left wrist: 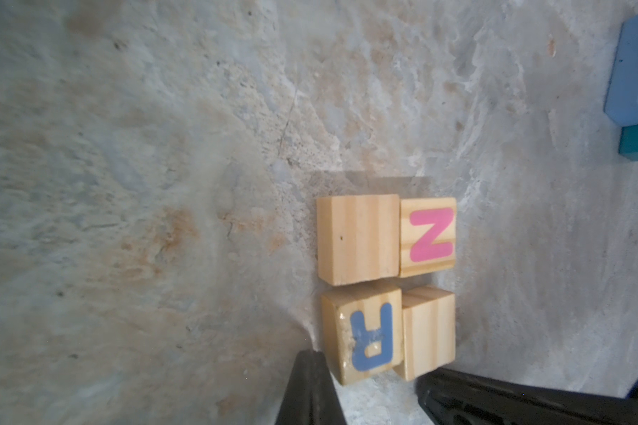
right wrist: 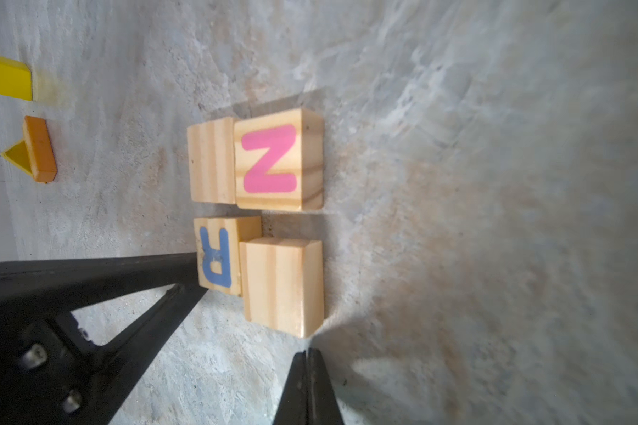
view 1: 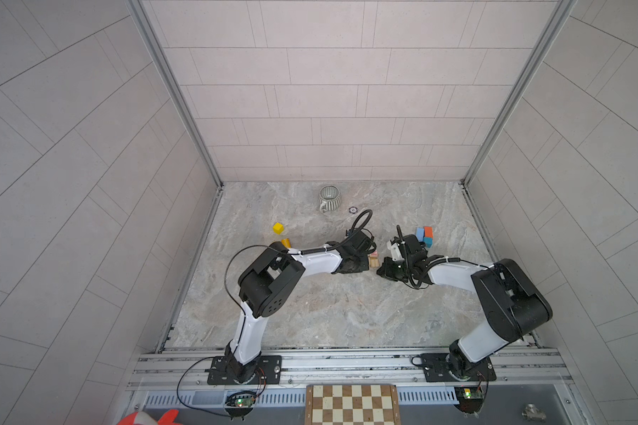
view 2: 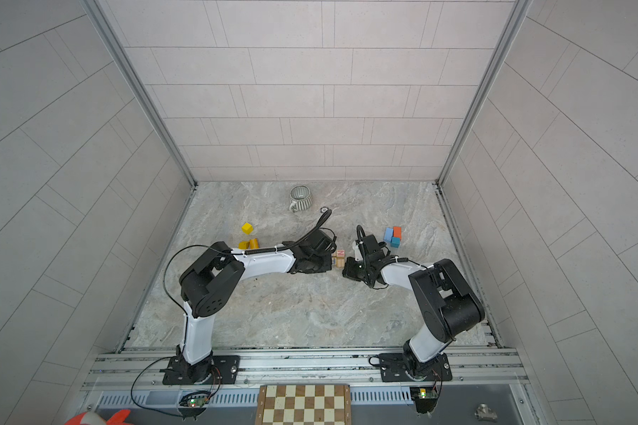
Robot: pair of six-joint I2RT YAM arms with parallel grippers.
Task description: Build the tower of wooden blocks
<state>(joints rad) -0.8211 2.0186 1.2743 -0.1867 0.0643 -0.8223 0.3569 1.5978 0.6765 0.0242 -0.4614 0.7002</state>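
Four natural-wood cubes lie flat in a two-by-two square (view 1: 373, 259) at mid-table, none stacked. They are a pink N cube (left wrist: 428, 237), a blue R cube (left wrist: 365, 335) and two plain cubes (right wrist: 284, 283). My left gripper (left wrist: 310, 355) is shut, its tip against the R cube's corner. From the opposite side my right gripper (right wrist: 308, 351) is shut and holds nothing, its tip just off the near plain cube's corner. Blue and orange-red blocks (view 1: 424, 235) sit beyond the right wrist. A yellow cube (view 1: 278, 228) and orange piece (view 1: 286, 243) lie left.
A grey ribbed cup (view 1: 329, 198) stands near the back wall with a small round token (view 1: 353, 210) beside it. A yellow wedge (view 2: 243, 244) leans on the orange piece. The chessboard (view 1: 352, 404) lies outside the front rail. Tiled walls close three sides.
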